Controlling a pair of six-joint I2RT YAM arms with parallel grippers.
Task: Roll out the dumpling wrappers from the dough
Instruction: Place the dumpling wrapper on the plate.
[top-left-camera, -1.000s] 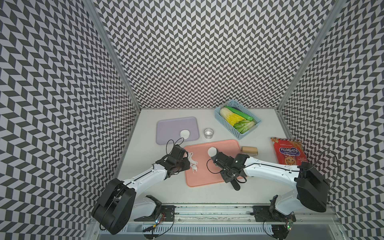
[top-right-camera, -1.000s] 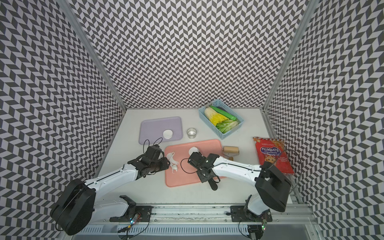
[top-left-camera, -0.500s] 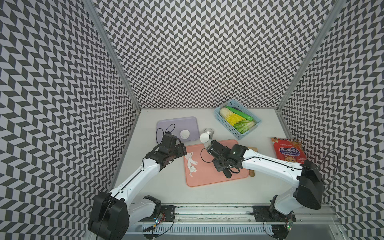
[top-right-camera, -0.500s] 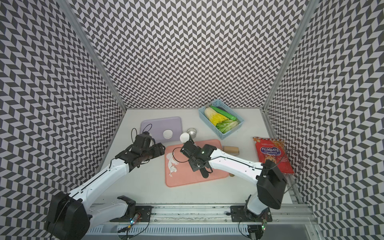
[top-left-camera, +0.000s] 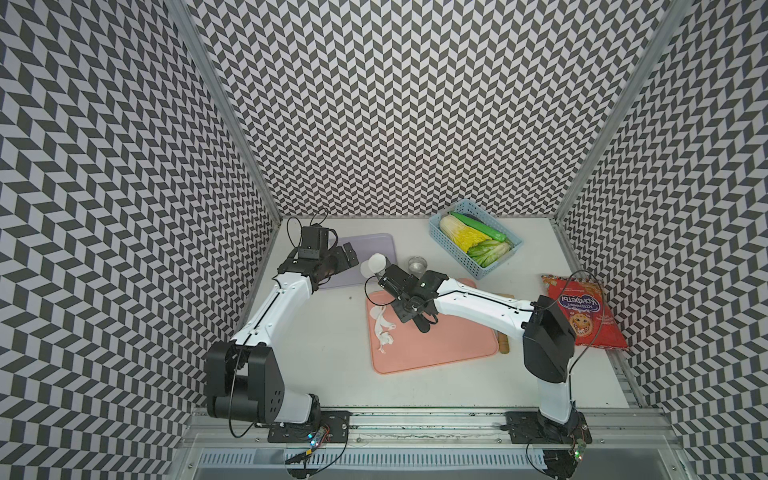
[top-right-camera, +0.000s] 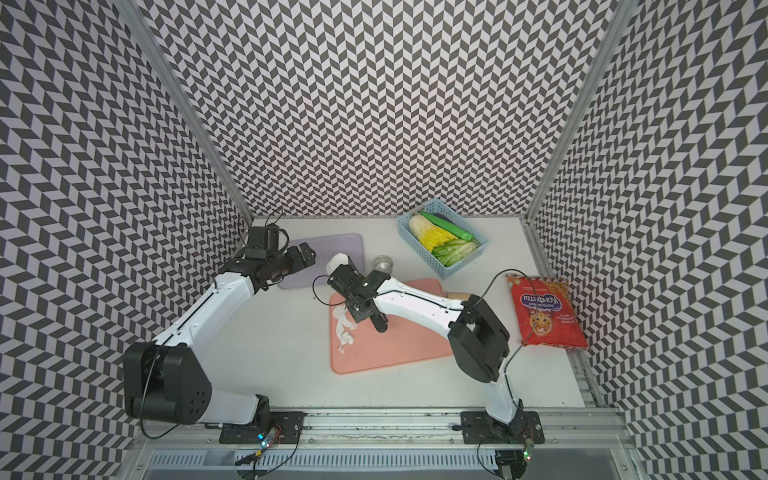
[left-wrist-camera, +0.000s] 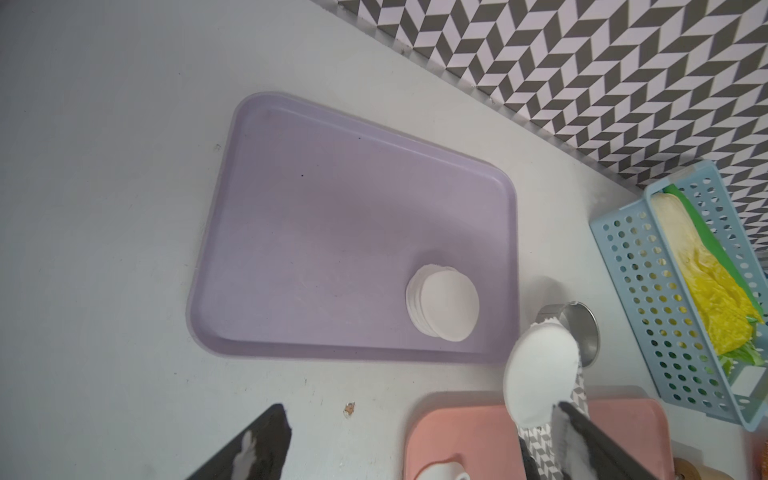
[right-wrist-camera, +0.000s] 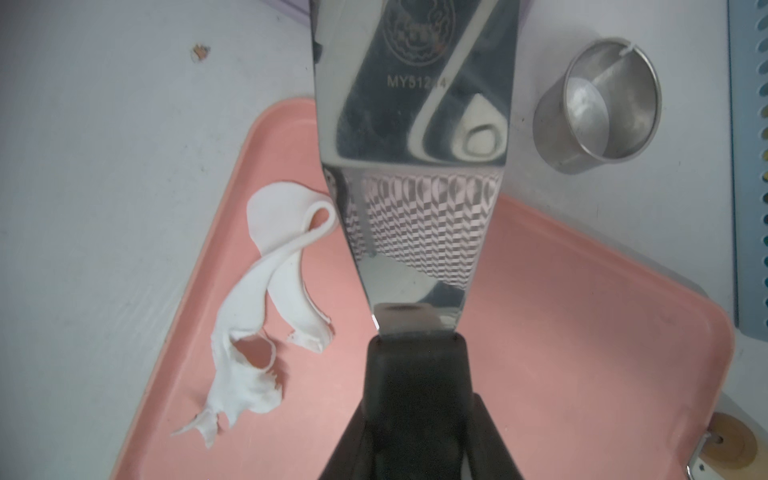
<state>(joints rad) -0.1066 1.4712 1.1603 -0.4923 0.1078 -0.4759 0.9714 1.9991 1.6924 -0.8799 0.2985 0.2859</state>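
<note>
My right gripper (top-left-camera: 409, 293) (right-wrist-camera: 415, 415) is shut on the black handle of a metal spatula (right-wrist-camera: 415, 124). One round white dumpling wrapper (top-left-camera: 377, 262) (left-wrist-camera: 540, 374) lies on the blade's tip, at the near right corner of the purple tray (top-left-camera: 374, 245) (left-wrist-camera: 332, 228). A small stack of wrappers (left-wrist-camera: 444, 307) rests in that corner of the tray. Ragged dough scraps (top-left-camera: 382, 328) (right-wrist-camera: 257, 311) lie at the left edge of the pink board (top-left-camera: 436, 349). My left gripper (top-left-camera: 347, 255) (left-wrist-camera: 415, 444) hangs open and empty above the tray's near edge.
A metal ring cup (top-left-camera: 417, 264) (right-wrist-camera: 602, 108) stands between tray and board. The blue basket (top-left-camera: 473, 245) of vegetables is at the back right. A rolling pin (top-left-camera: 504, 349) lies along the board's right edge, mostly under my right arm. A red snack bag (top-left-camera: 582, 311) lies far right.
My left gripper opened, left the dough scraps on the board and moved back over the purple tray. My right arm carried the spatula and wrapper from the board toward the tray.
</note>
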